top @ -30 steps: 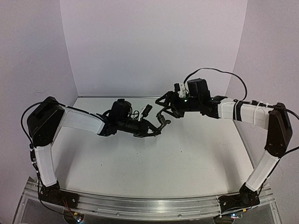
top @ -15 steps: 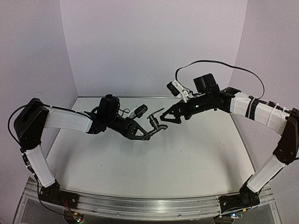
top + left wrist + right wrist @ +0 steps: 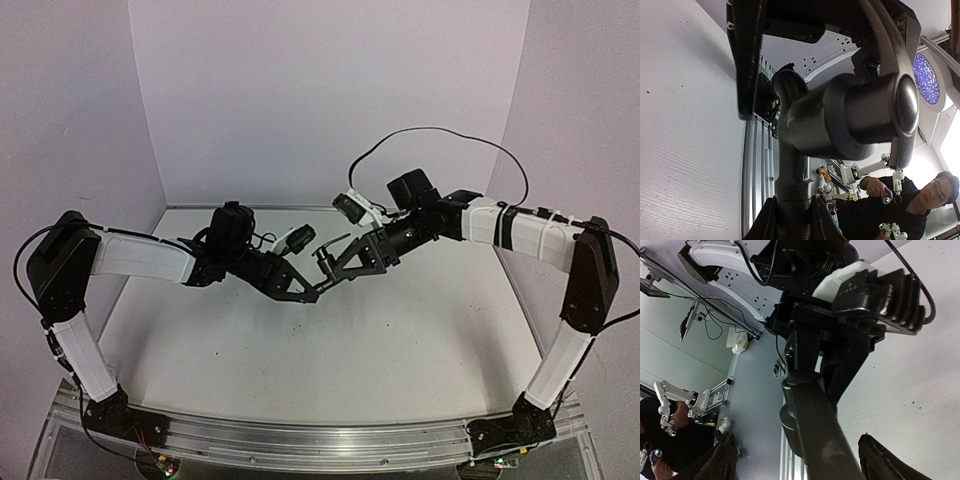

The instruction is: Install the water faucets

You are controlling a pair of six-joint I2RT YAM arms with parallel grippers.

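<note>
One dark grey water faucet (image 3: pixel 322 259) hangs in the air above the middle of the table (image 3: pixel 400 340). My left gripper (image 3: pixel 308 290) is shut on its stem. In the left wrist view the stem (image 3: pixel 792 200) rises from between my fingers, and the thick round body (image 3: pixel 855 115) juts to the right. My right gripper (image 3: pixel 328 268) reaches in from the right. It is open, with one finger on each side of the faucet and a gap on both sides. In the right wrist view the faucet (image 3: pixel 815 425) fills the space between the wide-apart fingers (image 3: pixel 880 460).
Purple walls stand close on three sides of the white table. An aluminium rail (image 3: pixel 320 440) runs along the near edge and carries both arm bases. A black cable (image 3: pixel 430 132) loops above the right arm.
The right gripper opened, drew back to the right, then came left and down until its open fingers straddled the faucet. The left arm shifted slightly left, still holding the faucet.
</note>
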